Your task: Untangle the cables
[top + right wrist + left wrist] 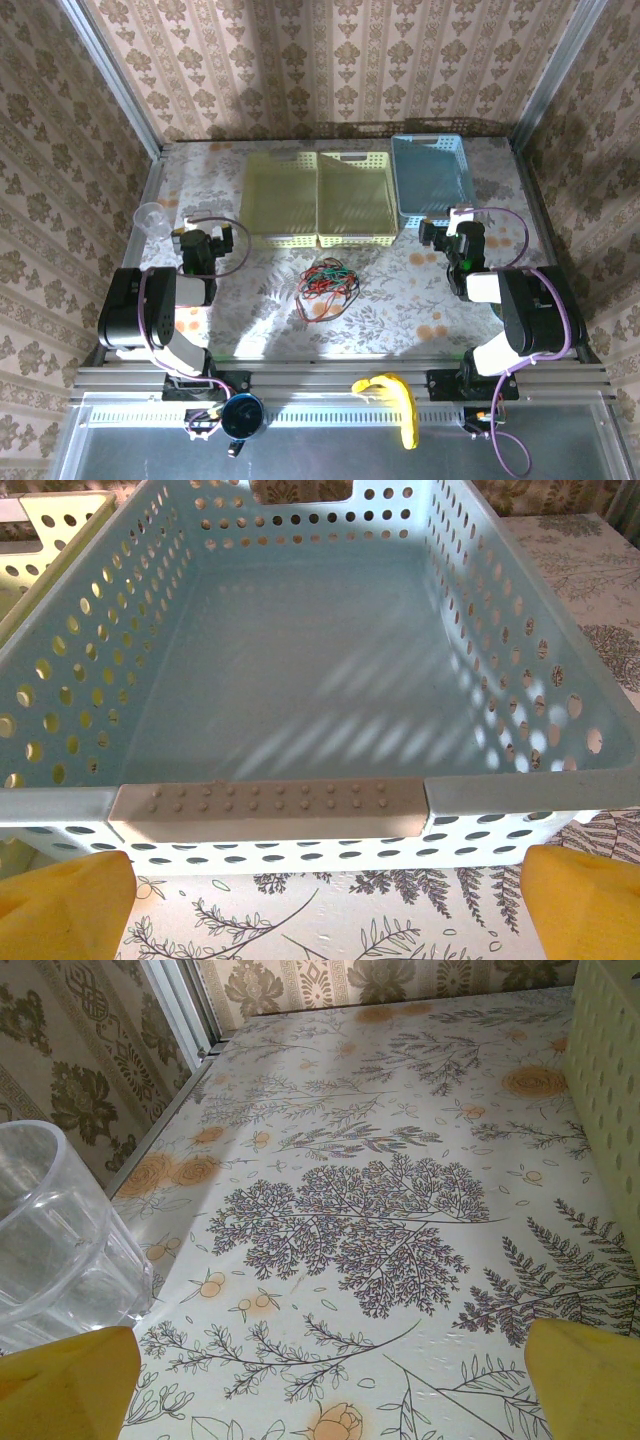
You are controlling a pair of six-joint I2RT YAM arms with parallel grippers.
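Tangle of thin red, green and black cables (328, 280) was found on the floral counter (400, 325): four o'clock of left jaws, eight o'clock of right jaws, roughly equidistant. Both were seen spread, empty.

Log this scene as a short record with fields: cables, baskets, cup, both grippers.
cables: red, green and black, one tangled heap mid-table, no gripper on them
yellow baskets: two, side by side behind the cables
blue basket: right of the yellow ones, empty
cup: clear plastic, far left of table
left gripper: open, empty, near the cup
right gripper: open, empty, facing the blue basket's near rim
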